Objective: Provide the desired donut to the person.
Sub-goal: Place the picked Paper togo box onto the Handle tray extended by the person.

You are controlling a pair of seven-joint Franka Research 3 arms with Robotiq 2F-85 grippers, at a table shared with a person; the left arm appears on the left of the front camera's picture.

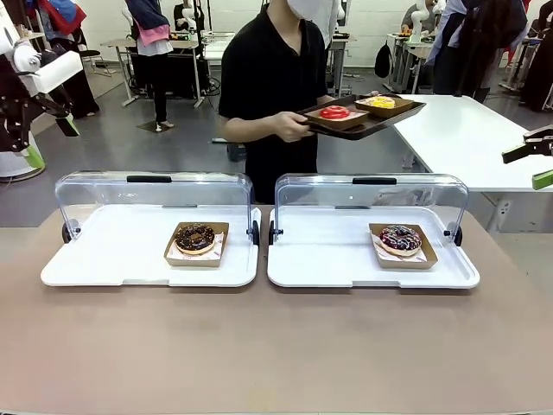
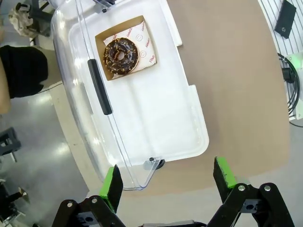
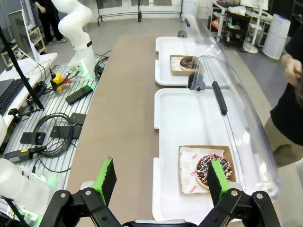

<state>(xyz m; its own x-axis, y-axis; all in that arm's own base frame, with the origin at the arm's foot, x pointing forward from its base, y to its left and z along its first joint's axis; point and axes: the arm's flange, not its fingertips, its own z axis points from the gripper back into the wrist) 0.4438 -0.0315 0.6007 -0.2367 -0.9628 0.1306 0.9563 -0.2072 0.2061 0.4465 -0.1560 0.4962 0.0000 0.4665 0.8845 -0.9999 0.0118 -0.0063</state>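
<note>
While both grippers, left (image 2: 168, 182) and right (image 3: 161, 182), hang open, you should lift the soft, fragile donut (image 1: 195, 238) by its stiff cardboard tray (image 1: 175, 256).

the person (image 1: 275, 86) behind the left tray (image 1: 104, 275) is cut off at the head by the top edge, and the legs are hidden by the table. the left gripper (image 1: 33, 157) shows partly at the picture's edge, its jaws open there. print on the paper under the chocolate donut (image 2: 121, 55) is too small to read.
</note>
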